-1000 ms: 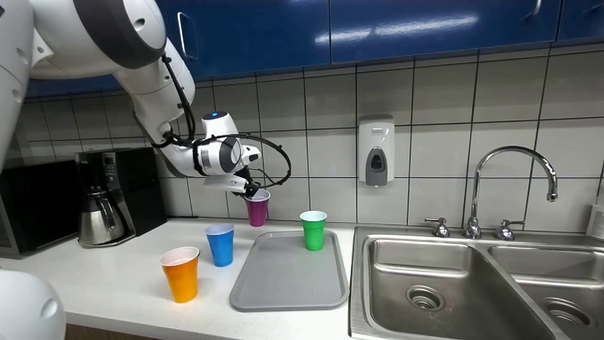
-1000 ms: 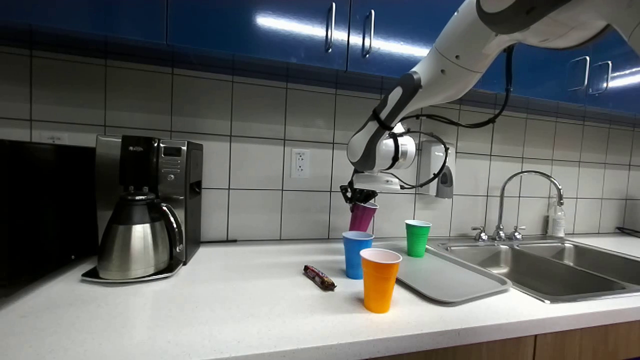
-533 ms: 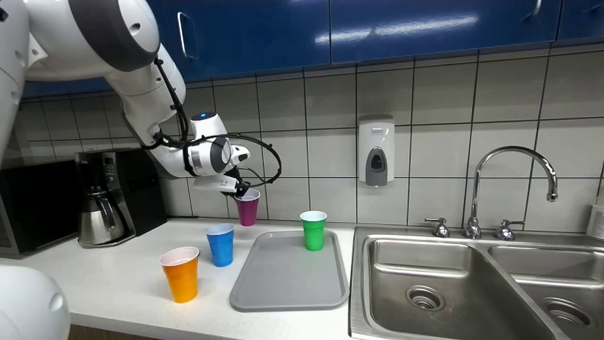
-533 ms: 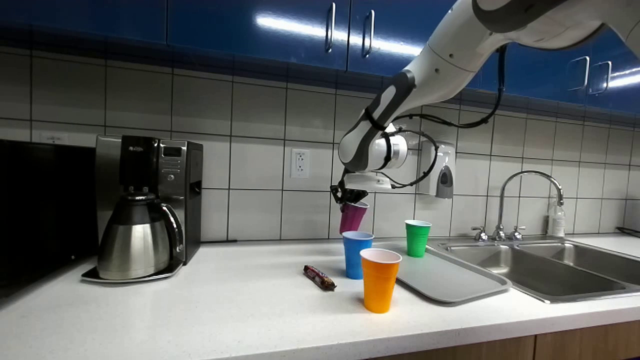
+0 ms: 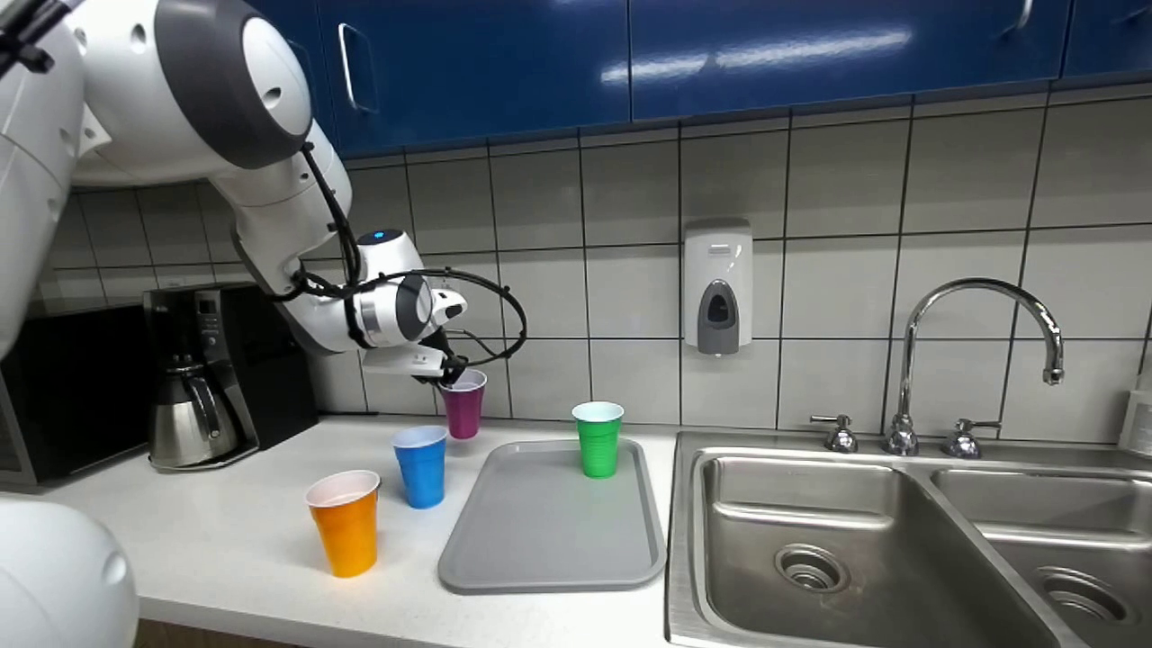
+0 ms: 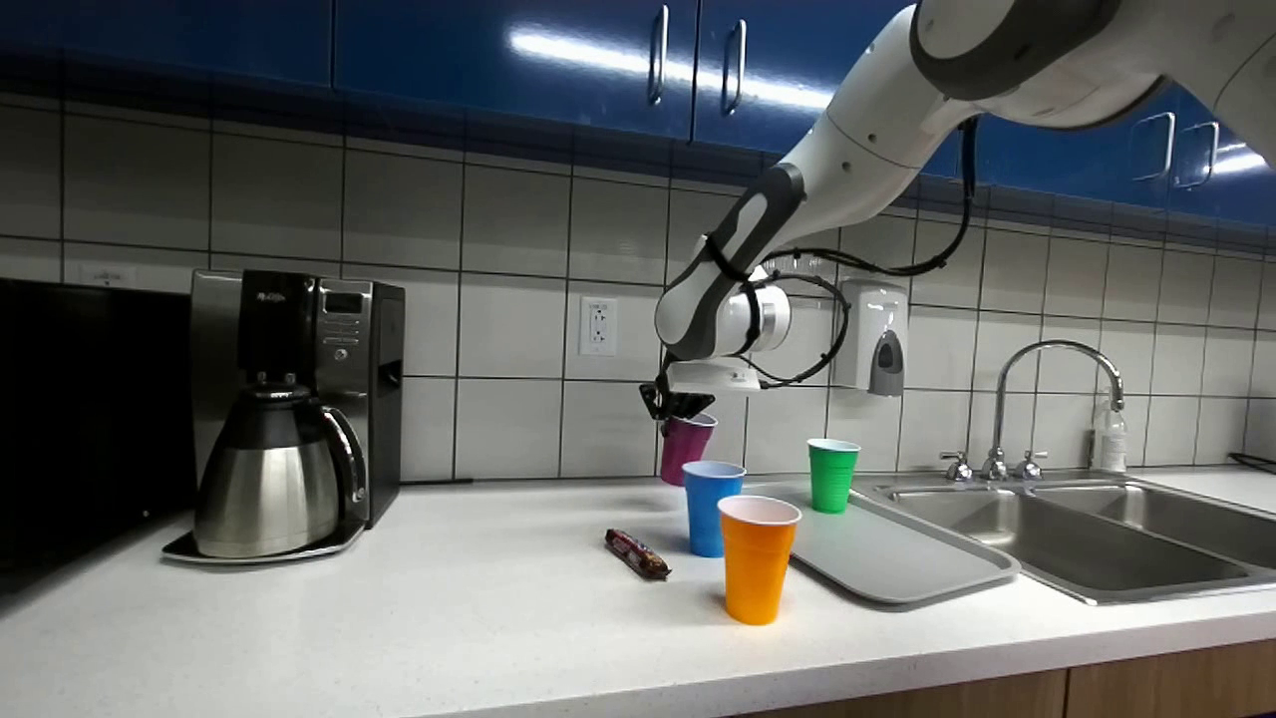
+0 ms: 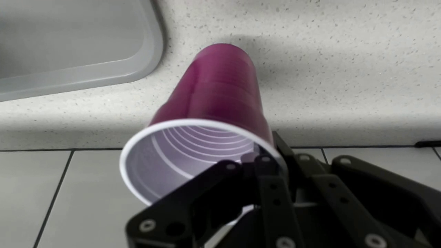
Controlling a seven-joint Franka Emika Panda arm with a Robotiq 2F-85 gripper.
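Pinching a purple plastic cup by its rim above the countertop.
The Robotiq gripper has one finger inside the cup and one outside; the cup hangs below it, mouth up, slightly tilted. Lower, near that cup, stands a blue plastic cup, and a gray tray bearing a green cup lies below to one side. Farther from the gripper stand an orange cup and, well apart, a drip coffee maker.
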